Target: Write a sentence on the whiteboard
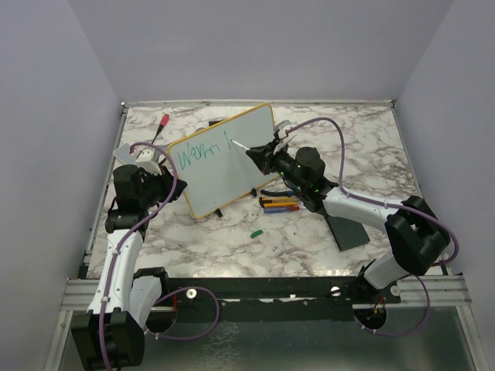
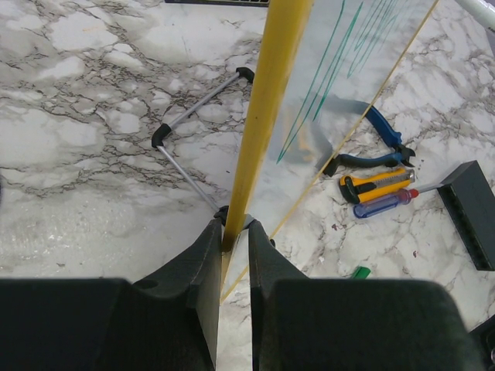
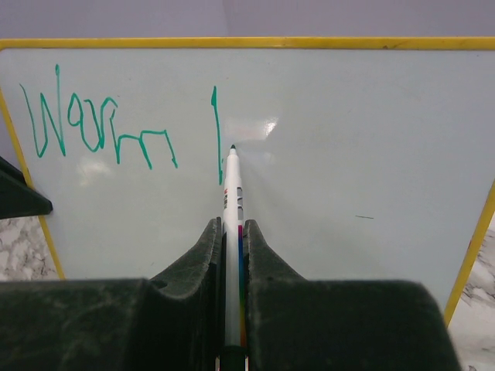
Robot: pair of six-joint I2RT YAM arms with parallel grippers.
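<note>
Shows the whiteboard (image 1: 232,178), white with a yellow-orange frame, carrying the sentence (image 1: 195,154) in teal-green, on a table (image 1: 363,147) patterned as white marble with grey veins. Sets a white marker (image 3: 232,202), a rainbow stripe down its barrel, between the matt black fingers (image 3: 203,249) of the right gripper (image 3: 232,226). Scatters blue-handled pliers (image 2: 379,139), a yellow-and-black knife (image 2: 375,183), a blue-handled screwdriver (image 2: 383,204) and a green cap (image 2: 360,272) near purple cables (image 1: 319,120).

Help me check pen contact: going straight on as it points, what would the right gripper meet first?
The whiteboard, via the marker the right gripper holds; its tip looks on or nearly on the surface.
</note>
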